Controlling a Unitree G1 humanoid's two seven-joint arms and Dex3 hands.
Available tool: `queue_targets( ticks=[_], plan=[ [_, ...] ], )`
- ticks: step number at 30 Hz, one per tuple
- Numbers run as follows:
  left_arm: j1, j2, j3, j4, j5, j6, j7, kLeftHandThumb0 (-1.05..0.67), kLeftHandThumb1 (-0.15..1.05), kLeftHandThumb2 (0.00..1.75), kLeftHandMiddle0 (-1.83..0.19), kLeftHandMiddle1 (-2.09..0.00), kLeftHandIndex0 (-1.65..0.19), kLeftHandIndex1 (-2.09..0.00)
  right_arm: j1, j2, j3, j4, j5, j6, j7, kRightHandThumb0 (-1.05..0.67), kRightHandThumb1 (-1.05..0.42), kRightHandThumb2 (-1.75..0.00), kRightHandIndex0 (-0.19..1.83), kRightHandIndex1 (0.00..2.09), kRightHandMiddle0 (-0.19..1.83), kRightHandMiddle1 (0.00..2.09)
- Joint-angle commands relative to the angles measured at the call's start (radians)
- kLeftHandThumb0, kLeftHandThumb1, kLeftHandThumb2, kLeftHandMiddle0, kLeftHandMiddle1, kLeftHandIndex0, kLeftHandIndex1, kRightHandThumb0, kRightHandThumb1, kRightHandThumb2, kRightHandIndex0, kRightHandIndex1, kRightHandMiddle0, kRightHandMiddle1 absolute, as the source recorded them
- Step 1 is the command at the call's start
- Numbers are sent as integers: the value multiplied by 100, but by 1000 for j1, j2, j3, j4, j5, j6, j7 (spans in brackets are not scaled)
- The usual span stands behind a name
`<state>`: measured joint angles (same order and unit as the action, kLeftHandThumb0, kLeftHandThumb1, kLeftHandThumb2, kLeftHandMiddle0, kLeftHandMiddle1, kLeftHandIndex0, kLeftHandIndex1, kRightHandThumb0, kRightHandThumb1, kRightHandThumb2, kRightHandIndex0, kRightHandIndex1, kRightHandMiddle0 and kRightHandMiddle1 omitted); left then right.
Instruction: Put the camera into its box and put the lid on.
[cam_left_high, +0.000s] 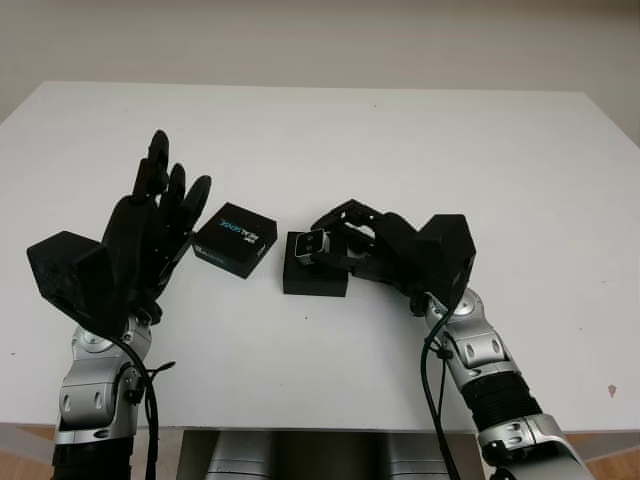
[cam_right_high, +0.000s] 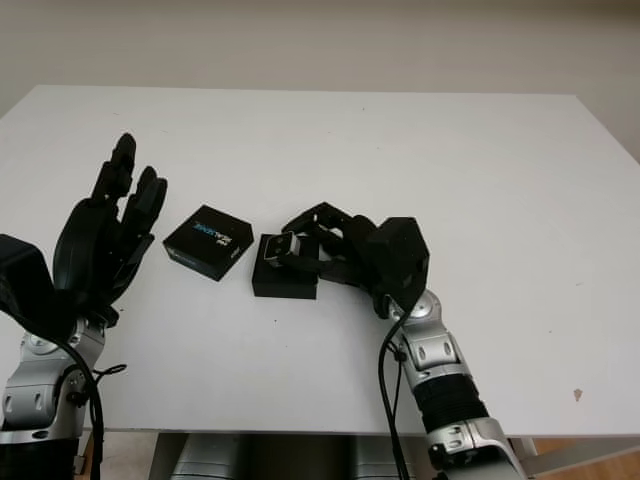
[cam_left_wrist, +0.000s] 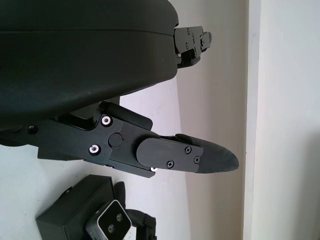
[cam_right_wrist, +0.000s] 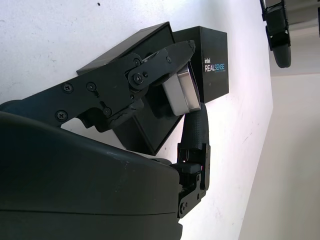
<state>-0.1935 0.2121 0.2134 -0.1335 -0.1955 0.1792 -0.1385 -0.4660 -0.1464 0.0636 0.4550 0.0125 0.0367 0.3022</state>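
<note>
Starting at the left: left hand (cam_left_high: 150, 225) hovering raised above the white worktop (cam_left_high: 420, 150), palm up-ish, open and holding nothing, sitting just left of the lid. Next along, the black lid (cam_left_high: 234, 238) with the blue REALSENSE lettering lying flat on the worktop, printed face up, slightly turned, close beside the box but not clearly touching it. Then the black box (cam_left_high: 313, 277) itself, sitting open near the middle, a little nearer the front edge than the lid. Hanging right over its open top, the small silver camera (cam_left_high: 310, 243), lens end facing left, tilted a bit, pinched between the fingers (cam_right_wrist: 165, 57) of the right hand (cam_left_high: 345, 240). Looking from the right wrist, camera gripped with one finger across the top and another coming up from underneath, its lower end sitting at the box opening; hard to tell whether actually touching the inside yet. Right hand reaching in from the right side, forearm trailing off toward the bottom right corner.
</note>
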Motion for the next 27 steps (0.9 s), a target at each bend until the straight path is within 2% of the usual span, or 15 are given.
queue_targets(
  ticks=[1,27],
  plan=[
    [4,2,0,-20,-2,6,2,-68,105,23,9,-5,11,-5,-9,-4,-2,7,-7,-7,-7,-43,-100,-6,25,3,37,163],
    [12,5,4,-23,0,3,2,-67,105,24,9,-5,12,-5,-22,-18,-10,48,0,-28,53,-42,-99,-5,25,5,35,163]
  ],
)
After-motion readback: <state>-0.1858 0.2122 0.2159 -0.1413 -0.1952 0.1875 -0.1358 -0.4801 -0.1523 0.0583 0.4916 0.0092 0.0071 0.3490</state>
